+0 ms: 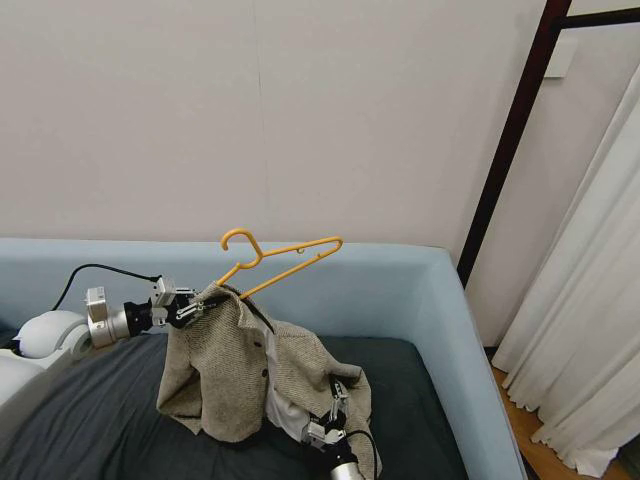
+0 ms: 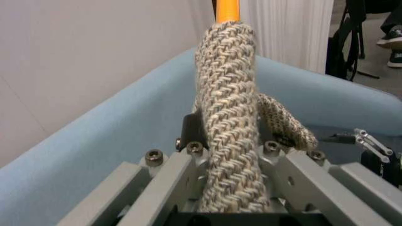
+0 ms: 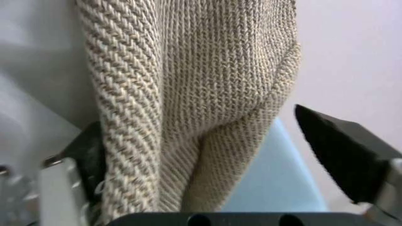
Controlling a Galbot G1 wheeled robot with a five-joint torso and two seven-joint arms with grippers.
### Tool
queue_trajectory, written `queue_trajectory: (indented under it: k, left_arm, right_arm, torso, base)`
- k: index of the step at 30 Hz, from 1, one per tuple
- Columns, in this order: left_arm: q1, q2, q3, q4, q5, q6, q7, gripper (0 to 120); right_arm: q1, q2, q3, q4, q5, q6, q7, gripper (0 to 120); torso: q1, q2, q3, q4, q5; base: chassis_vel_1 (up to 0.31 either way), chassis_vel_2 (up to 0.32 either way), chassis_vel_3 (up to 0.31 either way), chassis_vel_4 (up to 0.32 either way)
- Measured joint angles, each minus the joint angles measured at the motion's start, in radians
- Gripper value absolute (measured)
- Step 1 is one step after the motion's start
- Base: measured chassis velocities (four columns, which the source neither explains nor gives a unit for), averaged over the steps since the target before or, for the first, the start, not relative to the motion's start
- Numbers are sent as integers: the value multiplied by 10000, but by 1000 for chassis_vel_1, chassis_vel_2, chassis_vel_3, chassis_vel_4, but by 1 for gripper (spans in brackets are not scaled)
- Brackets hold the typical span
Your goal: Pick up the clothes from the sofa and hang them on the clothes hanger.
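Jacket (image 1: 240, 370), shoulder tight in left tool (image 1: 203, 302), hem inside wide right tool (image 1: 335, 403).

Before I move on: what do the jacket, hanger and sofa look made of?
Jacket: thick woven cloth, probably wool, matte; beige-brown herringbone weave shows close up. Hanger: likely plastic, smooth uniform orange. Sofa: light blue wall looks like smooth matte upholstery; dark seat seems fabric. Left gripper clamps the jacket, right gripper at its hem.
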Motion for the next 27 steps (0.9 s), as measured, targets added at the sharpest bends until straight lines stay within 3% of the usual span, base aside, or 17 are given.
queue_trajectory:
  k: [2,4,7,9,11,12,14,16,18,21,23,27]
  left_arm:
    - [1,4,0,-5,0,-10,1,7]
    - [0,5,0,-5,0,-12,2,7]
    - [2,6,0,3,0,-21,4,7]
    - [2,6,0,5,0,-22,4,7]
    - [2,3,0,22,0,-31,6,7]
    - [5,-6,2,40,19,-46,9,7]
    - [8,-11,3,46,28,-48,11,7]
    - [15,-40,8,77,56,-54,13,7]
    - [16,-54,12,87,62,-55,15,7]
    - [6,-68,30,123,76,-58,15,7]
    - [4,-69,32,128,79,-58,15,7]
    - [-24,-68,41,200,96,-86,34,7]
  right_arm:
    - [2,-113,40,67,354,811,-415,79]
    - [2,-133,41,88,444,976,-505,75]
    - [3,-217,67,146,860,1732,-1017,61]
    - [2,-227,85,146,924,1847,-1113,59]
    - [2,-313,294,128,1399,2900,-2017,47]
    - [1,-424,545,92,1799,3890,-2992,42]
    - [1,-466,642,89,1952,4229,-3314,40]
    - [10,-726,931,184,2719,5361,-4450,29]
    - [30,-841,981,275,3122,5590,-4800,26]
    - [70,-1168,1161,403,4540,6140,-6004,9]
    - [72,-1189,1193,402,4675,6209,-6149,8]
    - [160,-1425,1332,428,6553,7081,-8228,1]
  torso:
    - [0,1,0,0,0]
    - [0,0,0,0,0]
    - [0,0,0,0,1]
    - [0,0,0,0,0]
    - [0,0,0,0,0]
    - [0,0,0,0,0]
    - [0,0,0,0,0]
    - [0,0,0,0,0]
    - [0,1,0,0,0]
    - [0,0,0,-1,0]
    - [0,0,0,-1,0]
    - [0,1,0,-1,0]
  base:
    - [0,0,0,0]
    - [0,0,0,0]
    - [0,0,0,0]
    - [0,0,0,0]
    - [0,0,0,0]
    - [0,0,0,0]
    - [0,0,0,0]
    - [0,0,0,0]
    - [0,0,0,0]
    - [0,0,0,0]
    - [0,0,0,0]
    - [0,0,0,0]
